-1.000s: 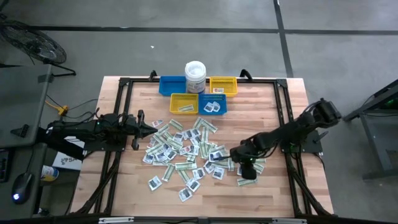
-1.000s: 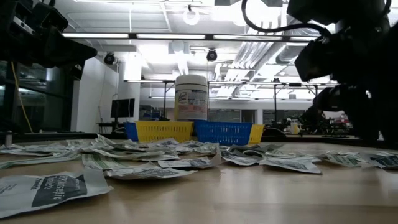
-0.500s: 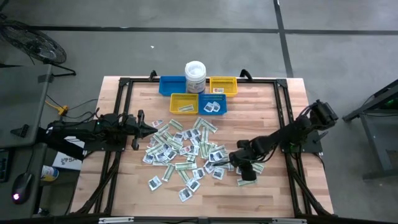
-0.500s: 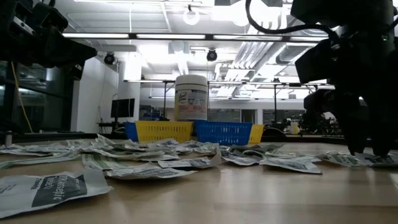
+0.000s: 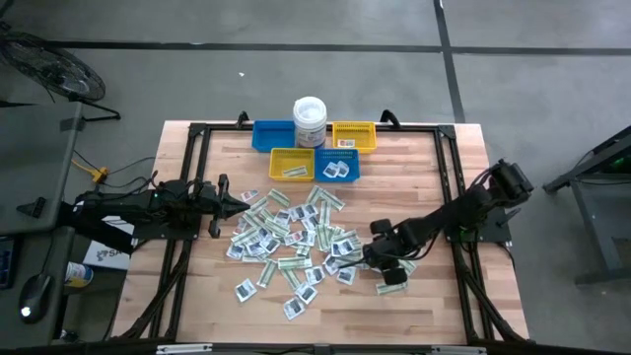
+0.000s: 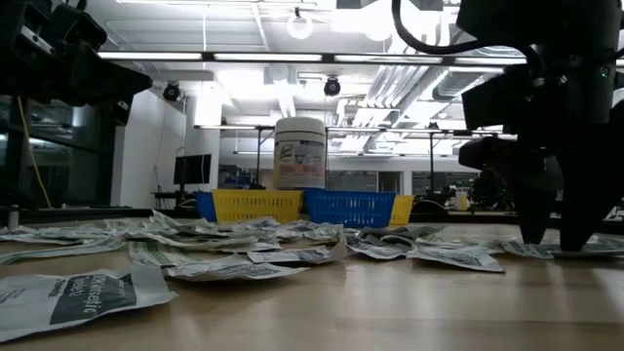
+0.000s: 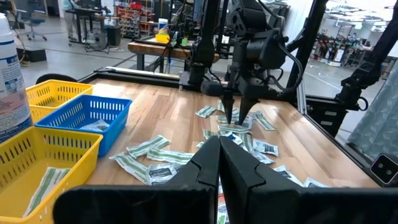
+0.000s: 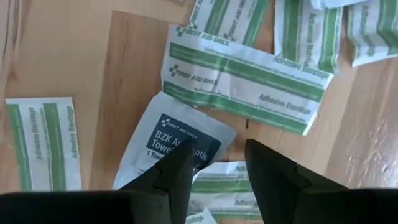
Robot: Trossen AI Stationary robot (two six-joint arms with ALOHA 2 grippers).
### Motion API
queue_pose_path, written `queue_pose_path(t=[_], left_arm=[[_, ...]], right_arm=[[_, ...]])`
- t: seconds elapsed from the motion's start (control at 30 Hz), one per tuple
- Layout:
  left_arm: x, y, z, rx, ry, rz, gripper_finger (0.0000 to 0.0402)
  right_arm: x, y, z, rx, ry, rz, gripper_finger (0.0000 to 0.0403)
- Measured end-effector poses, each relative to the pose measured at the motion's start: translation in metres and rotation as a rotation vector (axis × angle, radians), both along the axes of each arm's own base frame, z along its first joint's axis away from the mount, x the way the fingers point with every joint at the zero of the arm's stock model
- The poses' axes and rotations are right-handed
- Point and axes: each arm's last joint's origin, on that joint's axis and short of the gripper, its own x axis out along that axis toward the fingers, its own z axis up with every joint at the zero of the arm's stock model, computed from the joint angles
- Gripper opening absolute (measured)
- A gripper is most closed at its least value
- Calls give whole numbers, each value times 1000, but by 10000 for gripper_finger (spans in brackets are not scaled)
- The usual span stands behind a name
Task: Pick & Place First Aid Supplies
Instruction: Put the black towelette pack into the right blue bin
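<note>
Right gripper point(image 5: 373, 254) down at the heap's edge far from the white tub point(image 5: 310, 120), fingers part open and straddling one white packet point(image 8: 177, 144) with dark print, nothing held yet; likely set to pinch it flat off the surface point(image 5: 414, 173). First aid supplies point(image 5: 291, 242) scattered just before the bins point(image 5: 292, 163). Left gripper point(image 5: 240, 205) parked beside the heap, closed and empty.

Across the table point(image 6: 390, 302) you see the first aid packets point(image 6: 244, 255) scattered flat. Behind them stand yellow bins point(image 6: 255, 205), blue bins point(image 6: 351, 207) and a white tub point(image 6: 299, 153). The right gripper point(image 6: 553, 239) points down, fingers parted, tips at the packets.
</note>
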Motion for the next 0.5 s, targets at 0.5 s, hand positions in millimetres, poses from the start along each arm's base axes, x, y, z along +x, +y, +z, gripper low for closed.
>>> queue_pose_path(t=[0.5], left_arm=[[0, 0, 0, 0, 0, 0, 7]], right_arm=[[5, 0, -11, -31, 6, 57, 84]])
